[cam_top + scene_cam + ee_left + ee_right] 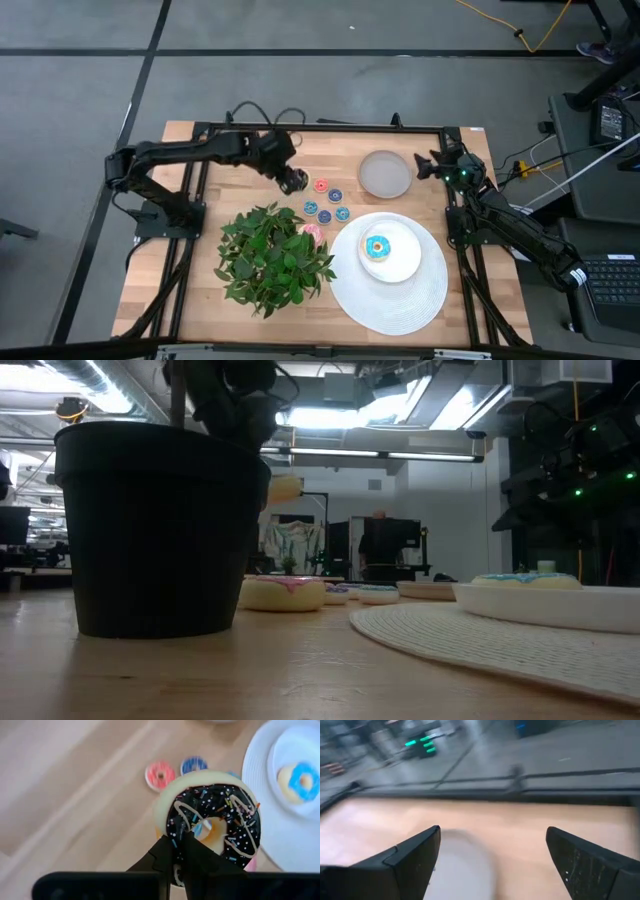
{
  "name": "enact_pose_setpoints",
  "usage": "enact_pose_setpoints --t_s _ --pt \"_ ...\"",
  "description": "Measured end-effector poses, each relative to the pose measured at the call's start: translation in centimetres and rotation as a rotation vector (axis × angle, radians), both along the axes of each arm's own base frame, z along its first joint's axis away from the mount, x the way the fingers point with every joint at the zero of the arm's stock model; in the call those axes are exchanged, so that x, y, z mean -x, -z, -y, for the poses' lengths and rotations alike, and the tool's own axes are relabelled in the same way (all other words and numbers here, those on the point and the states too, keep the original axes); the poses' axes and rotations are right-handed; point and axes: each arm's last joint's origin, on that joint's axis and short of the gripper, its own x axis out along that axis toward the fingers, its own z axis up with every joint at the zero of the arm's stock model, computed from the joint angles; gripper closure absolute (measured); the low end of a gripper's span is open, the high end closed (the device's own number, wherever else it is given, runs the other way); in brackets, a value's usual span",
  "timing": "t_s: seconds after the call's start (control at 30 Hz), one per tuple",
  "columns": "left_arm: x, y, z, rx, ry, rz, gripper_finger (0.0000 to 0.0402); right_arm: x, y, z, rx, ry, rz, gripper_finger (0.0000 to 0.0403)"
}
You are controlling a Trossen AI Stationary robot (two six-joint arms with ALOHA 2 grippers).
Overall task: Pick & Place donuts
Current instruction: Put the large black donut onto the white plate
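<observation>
My left gripper (292, 181) hangs above the table's far middle, shut on the dark brown sprinkled donut (220, 817). The pink donut (312, 232) lies flat on the wood beside the potted plant (272, 256). The light blue donut (378, 248) lies on the white plate (400, 262). Several tiny blue and red rings (326, 204) lie flat between the gripper and the plate. My right gripper (426, 165) moves open at the far right, next to the round grey dish (385, 174). My left gripper pinches the brown donut's ring (176, 827) between its two fingers (167, 857), at the side of the ring nearest the wrist. The fingers slant down from the table's left. The donut is lifted clear of the table, iced face toward the wrist camera.
A white woven mat (392, 300) lies under the plate at the near right. The plant's black pot (160, 530) stands at the near middle. Black frame rails (320, 128) run along the table's far edge and sides. Bare wood (225, 170) lies at the far left.
</observation>
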Motion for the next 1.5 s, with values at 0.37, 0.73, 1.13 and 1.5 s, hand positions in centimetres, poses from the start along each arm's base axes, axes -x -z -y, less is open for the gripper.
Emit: enact_pose_setpoints --t_s 0.37,0.73,1.13,1.5 --pt "0.3 -4.8 -2.2 -0.059 -0.038 0.073 0.0380 -0.4 -3.2 -0.1 -0.056 -0.137 0.048 0.0040" --pt "0.2 -7.1 -3.7 -0.080 -0.133 0.135 0.0380 0.7 -13.9 -1.1 0.060 -0.045 -0.032 0.0040" --pt "-3.9 -8.4 -5.8 -0.072 -0.081 0.115 0.0380 1.1 -23.7 -1.6 -0.252 0.056 0.043 0.0040" --pt "-6.7 -10.1 -6.7 -0.058 -0.026 0.110 0.0380 -1.7 -28.0 1.3 -0.549 -0.050 0.085 0.0040"
